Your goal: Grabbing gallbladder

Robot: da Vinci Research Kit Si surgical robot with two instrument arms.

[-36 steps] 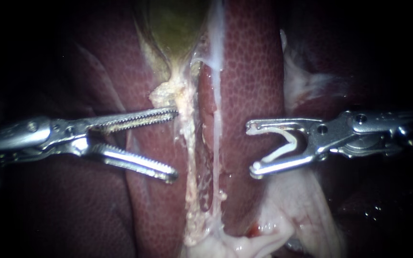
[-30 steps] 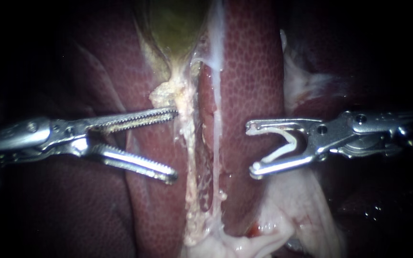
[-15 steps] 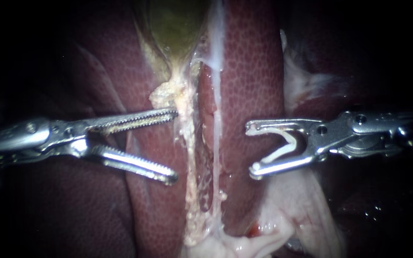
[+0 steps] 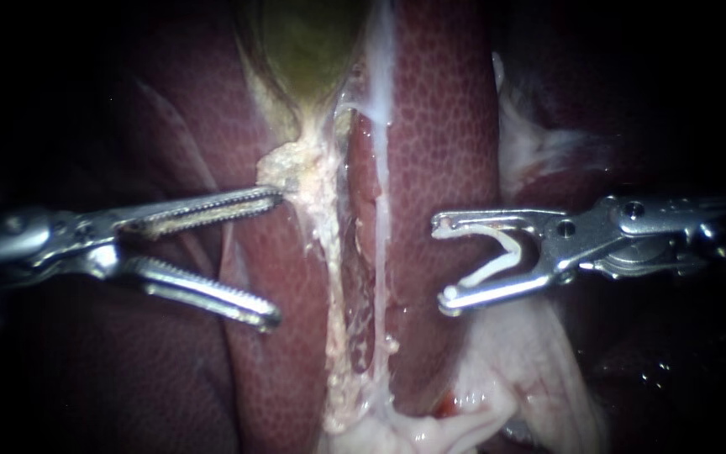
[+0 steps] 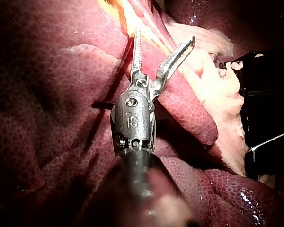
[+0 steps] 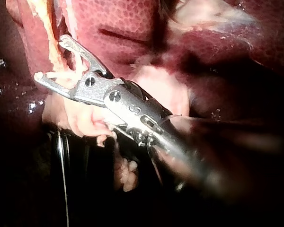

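Note:
The greenish gallbladder [image 4: 308, 42] lies at the top between lobes of dark red liver [image 4: 443, 109]. A pale, crumbly strand of tissue [image 4: 323, 202] runs down from its narrow end. My left instrument [image 4: 277, 256] comes in from the left with its toothed jaws open. The upper jaw's tip rests just left of the strand and nothing is gripped; the same jaws [image 5: 164, 38] show open in the left wrist view. My right instrument [image 4: 443, 262] stands right of the strand, jaws wide apart, holding a white V-shaped clip [image 4: 497, 252] that touches both; the right wrist view shows these jaws [image 6: 51, 56] and the clip [image 6: 68, 71].
A thin whitish strand [image 4: 380, 160] runs down the liver just right of the crumbly one. Pale fatty tissue [image 4: 514, 370] lies below the right instrument, with more [image 4: 531, 147] above it. A dark rigid object [image 5: 267, 109] shows beside the tissue in the left wrist view.
My left instrument has drawn back to the left, its upper jaw tip still at the left edge of the pale crumbly tissue; its jaws stay open. The right instrument has not moved.

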